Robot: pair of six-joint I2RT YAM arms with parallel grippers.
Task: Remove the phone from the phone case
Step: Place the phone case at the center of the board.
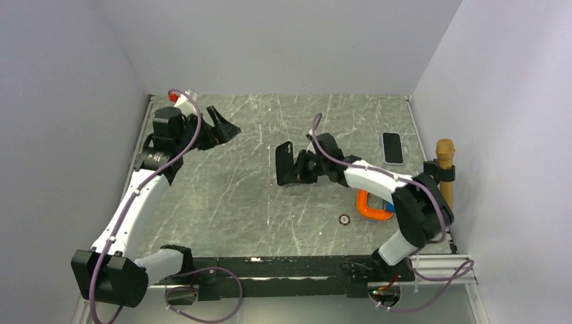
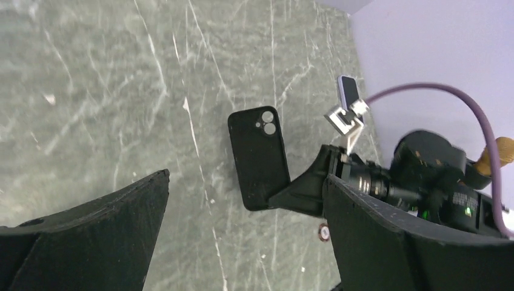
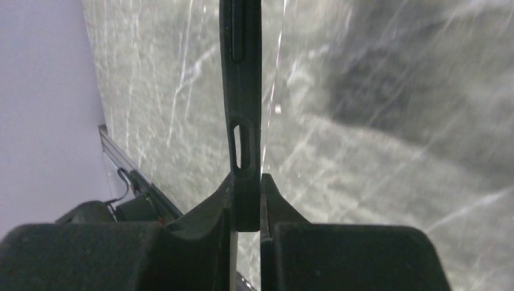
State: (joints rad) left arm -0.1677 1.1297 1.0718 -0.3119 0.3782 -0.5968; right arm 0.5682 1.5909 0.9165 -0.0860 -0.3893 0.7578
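**A:** Top view, jaws?

**B:** The right gripper is found clenched on one black phone case, held upright near mid-table. The left gripper is spread wide, with nothing held. One phone is noted lying bare on the table, far right, well apart from the case. One orange loop is recorded beside the right arm.

**A:** Left wrist?

**B:** The case back is seen between parted fingers.

**A:** Right wrist?

**B:** The case edge is pinched between both pads.

Orange loop, small disc
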